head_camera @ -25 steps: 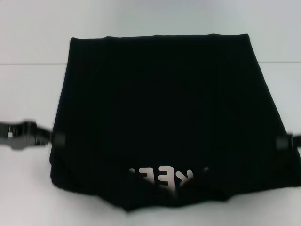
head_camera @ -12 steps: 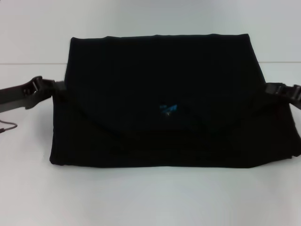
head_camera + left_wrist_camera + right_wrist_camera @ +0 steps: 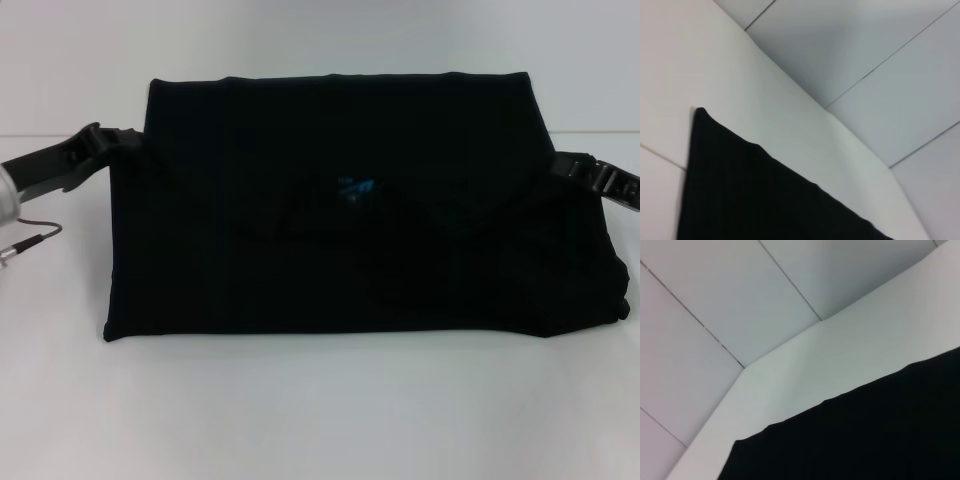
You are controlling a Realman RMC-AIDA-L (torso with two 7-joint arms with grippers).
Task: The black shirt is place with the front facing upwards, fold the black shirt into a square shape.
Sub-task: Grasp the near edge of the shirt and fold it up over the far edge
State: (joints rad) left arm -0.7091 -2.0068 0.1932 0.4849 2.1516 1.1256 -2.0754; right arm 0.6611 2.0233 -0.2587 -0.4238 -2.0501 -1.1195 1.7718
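**Now the black shirt lies folded across the bench, a claw at each end**

Now, going from the left in the head view: the left arm comes in from the left edge, and the left claw (image 3: 118,140) sits at the left edge of the black shirt (image 3: 340,290), somewhat below the far left corner. Its dark tip reaches the cloth at that edge. It grips the fabric, though black metal runs into black cloth there. A thin wire (image 3: 30,238) loops just below the left arm, over the white bench (image 3: 320,420).

The shirt itself fills the middle of the bench as a wide, low shape. Its near edge runs nearly straight from side to side, and its far edge is shorter, so the sides slant inward going away from the robot. A folded upper layer lies over the lower one, with soft creases around the middle. A small blue label (image 3: 355,186) shows near the centre of the cloth. No lettering is visible.

On the right, the right claw (image 3: 572,166) meets the shirt's right edge, somewhat below the far right corner. It too is closed on the cloth.

The left wrist view shows a pointed corner of the shirt (image 3: 765,195) lying flat on the bench (image 3: 765,110). The right wrist view shows a long straight edge of the shirt (image 3: 865,435) on the bench (image 3: 850,355).
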